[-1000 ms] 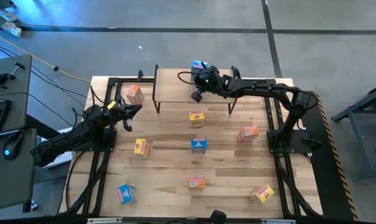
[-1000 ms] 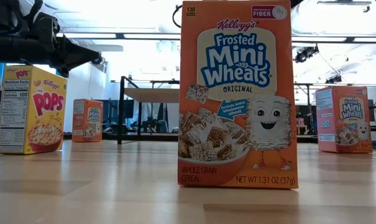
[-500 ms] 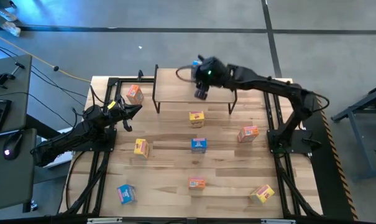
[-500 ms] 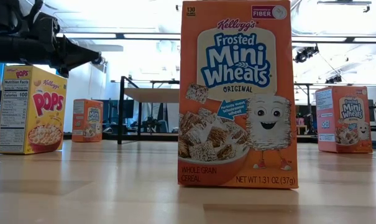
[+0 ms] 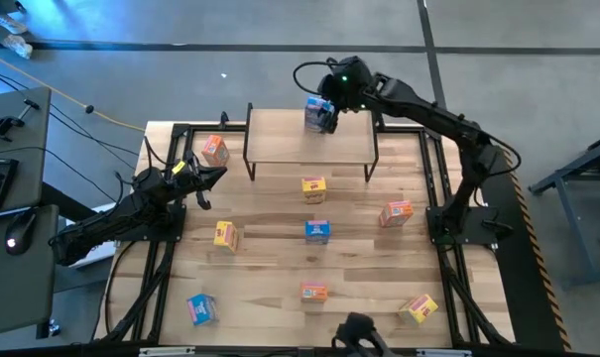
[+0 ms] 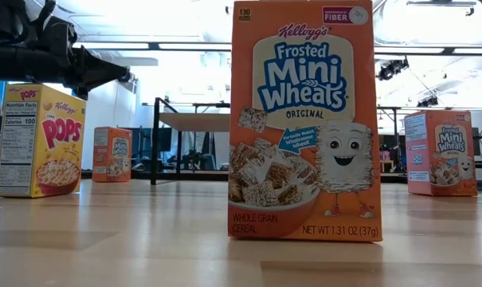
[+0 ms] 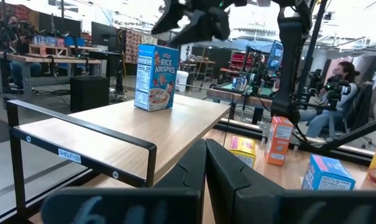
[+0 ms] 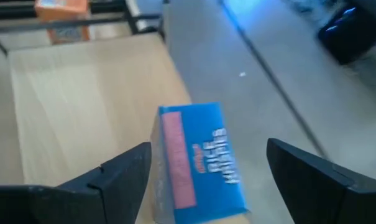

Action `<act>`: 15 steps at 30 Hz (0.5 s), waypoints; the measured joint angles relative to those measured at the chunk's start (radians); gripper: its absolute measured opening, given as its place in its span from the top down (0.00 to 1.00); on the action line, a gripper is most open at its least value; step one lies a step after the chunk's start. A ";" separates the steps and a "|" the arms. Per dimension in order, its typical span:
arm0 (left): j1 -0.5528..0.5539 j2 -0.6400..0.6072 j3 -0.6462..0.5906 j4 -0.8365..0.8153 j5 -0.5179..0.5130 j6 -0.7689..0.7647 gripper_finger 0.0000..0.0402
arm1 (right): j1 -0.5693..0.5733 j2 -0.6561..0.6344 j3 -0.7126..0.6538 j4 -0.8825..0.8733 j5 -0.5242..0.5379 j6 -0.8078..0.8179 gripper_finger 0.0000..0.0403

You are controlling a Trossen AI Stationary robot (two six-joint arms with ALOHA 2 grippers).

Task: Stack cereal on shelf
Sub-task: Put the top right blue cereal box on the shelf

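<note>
Right gripper point(image 8: 203, 180): fingers spread wide, straddling the blue box point(image 8: 200, 165) on the shelf point(image 5: 280, 149), far edge, right of centre; nothing held.
Blue box: upright in your left wrist view; contact with either finger not clear.
Risk: if you lift out skewed, a finger could clip the box and tip it off the far edge.
Left gripper point(image 5: 208, 175): closed, empty, parked at table's left.

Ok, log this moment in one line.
right gripper: jaws open above blue box | blue box: upright on shelf | left gripper: shut, idle
</note>
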 joint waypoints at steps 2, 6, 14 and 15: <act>0.000 0.000 0.000 -0.001 0.000 0.000 0.99 | -0.007 0.021 0.000 -0.001 -0.035 0.001 0.23; 0.000 0.000 0.000 -0.002 -0.001 0.001 0.99 | -0.014 0.042 0.000 0.003 -0.045 -0.001 0.23; 0.000 0.000 0.000 -0.006 -0.001 0.009 0.99 | -0.013 0.050 0.000 -0.003 -0.057 0.022 0.28; 0.000 0.000 0.000 -0.006 -0.001 0.009 0.99 | -0.013 0.050 0.000 -0.006 -0.069 0.026 0.30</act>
